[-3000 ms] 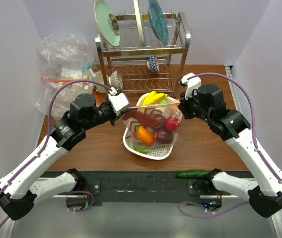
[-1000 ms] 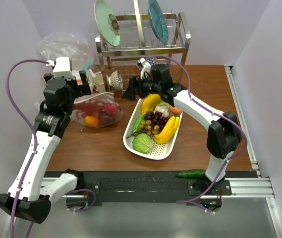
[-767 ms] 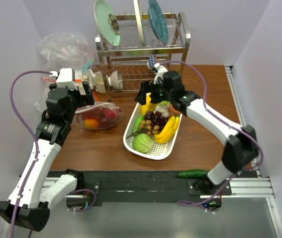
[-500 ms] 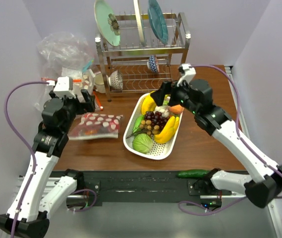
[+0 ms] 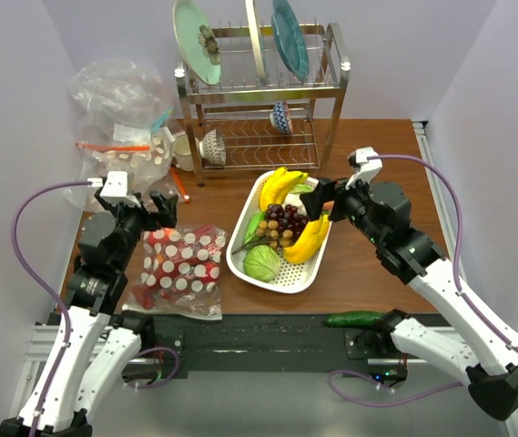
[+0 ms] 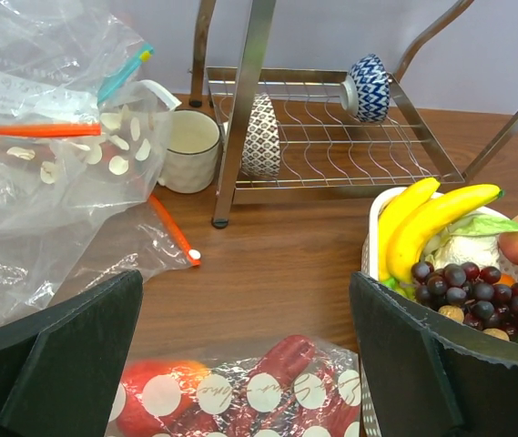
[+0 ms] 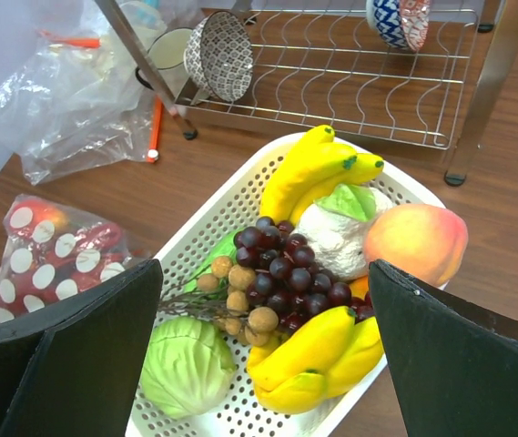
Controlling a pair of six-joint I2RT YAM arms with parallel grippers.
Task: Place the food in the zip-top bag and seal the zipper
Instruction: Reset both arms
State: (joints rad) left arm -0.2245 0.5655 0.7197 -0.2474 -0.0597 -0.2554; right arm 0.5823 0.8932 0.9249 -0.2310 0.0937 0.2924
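Note:
The zip-top bag lies flat on the table left of the white tray, its near end reaching the table's front edge. Red and orange food shows through its white dots; the lobster's red is visible inside. I cannot make out the zipper. My left gripper hovers just behind the bag, open, nothing between its fingers. My right gripper hangs open over the tray's back right part, holding nothing. A peach rests in the tray.
The white tray holds yellow bananas, dark grapes and a pale green cabbage. A metal dish rack stands behind it. A bulky clear bag and a mug sit back left. A cucumber lies at the front edge.
The dotted bag came down from the back left and now lies flat nearer the front. My left arm drew back with it. My right arm swung right across the tray, jaws wider.

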